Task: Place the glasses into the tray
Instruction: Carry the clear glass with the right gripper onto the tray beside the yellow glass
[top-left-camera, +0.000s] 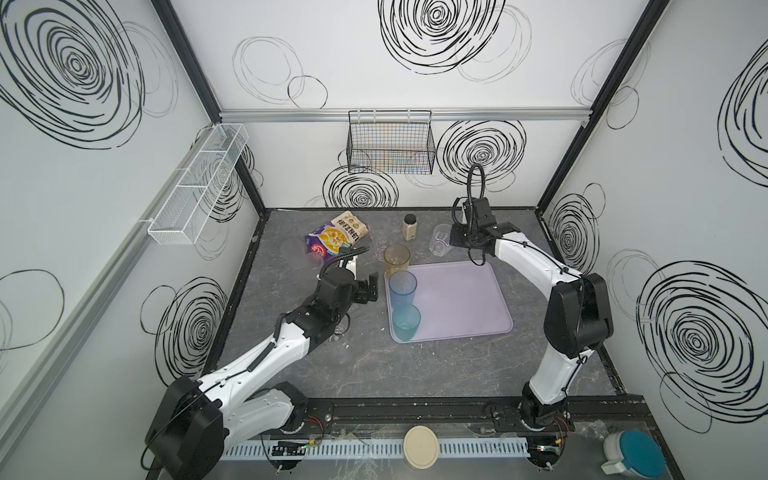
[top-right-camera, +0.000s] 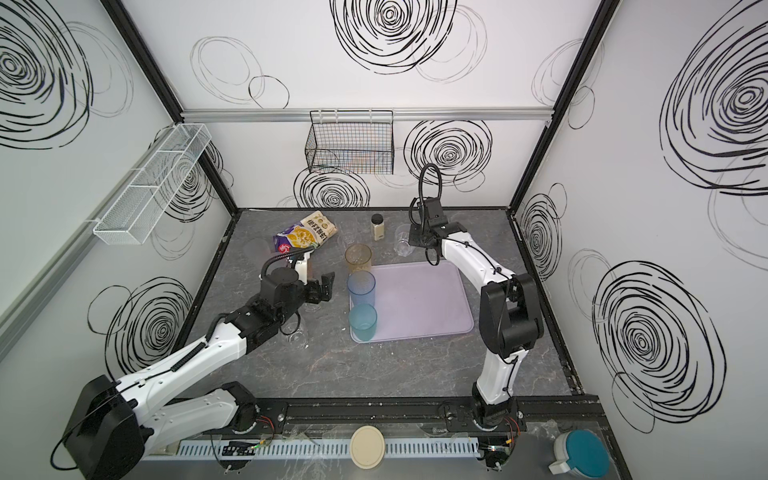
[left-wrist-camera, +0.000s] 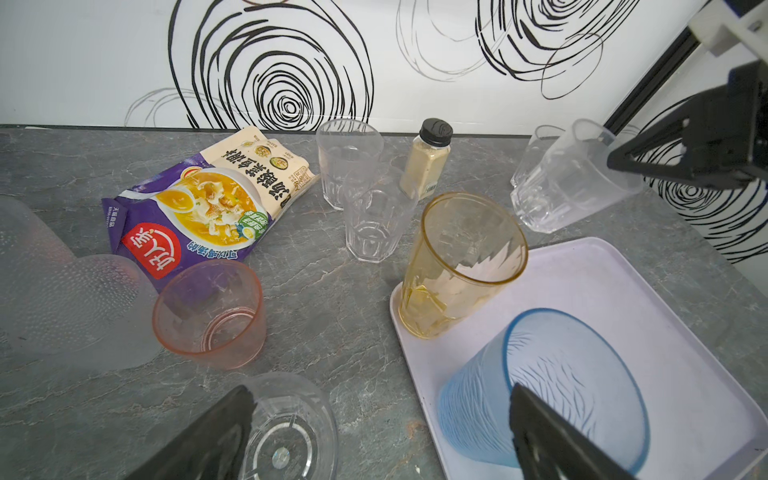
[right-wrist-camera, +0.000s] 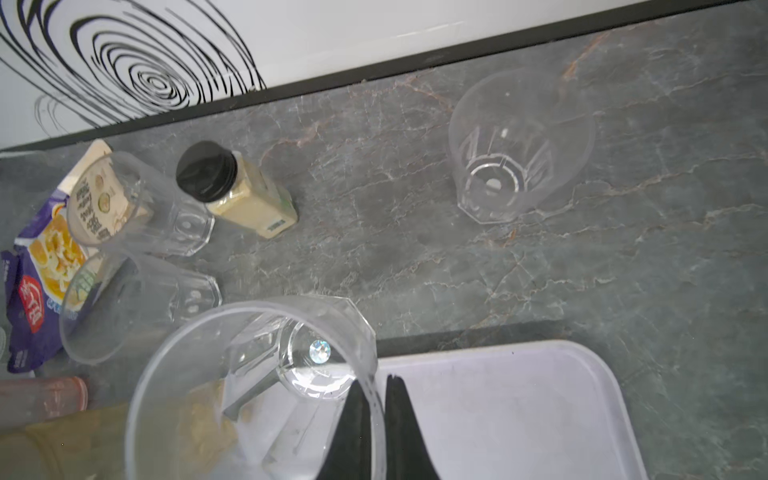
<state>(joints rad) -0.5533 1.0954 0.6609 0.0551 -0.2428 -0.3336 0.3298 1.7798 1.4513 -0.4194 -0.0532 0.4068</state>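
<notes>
The lavender tray (top-left-camera: 469, 299) (top-right-camera: 428, 299) lies at mid-table. An amber glass (top-left-camera: 397, 258), a blue glass (top-left-camera: 402, 289) and a teal glass (top-left-camera: 406, 322) stand along its left side. My right gripper (right-wrist-camera: 376, 380) (top-left-camera: 455, 240) is shut on the rim of a clear glass (right-wrist-camera: 249, 395) (top-left-camera: 439, 244), held tilted above the tray's far edge (right-wrist-camera: 519, 395). My left gripper (left-wrist-camera: 381, 390) (top-left-camera: 372, 286) hangs open just left of the blue glass (left-wrist-camera: 552, 395), holding nothing. A pink glass (left-wrist-camera: 210, 316), a frosted glass (left-wrist-camera: 70, 307) and several clear glasses (left-wrist-camera: 376, 220) stand on the table.
A snack bag (top-left-camera: 336, 239) and a black-capped jar (top-left-camera: 410, 226) sit at the back of the table. One more clear glass (right-wrist-camera: 519, 145) stands behind the tray, and one (top-right-camera: 295, 332) is under my left arm. Wire baskets (top-left-camera: 390, 143) hang on the walls.
</notes>
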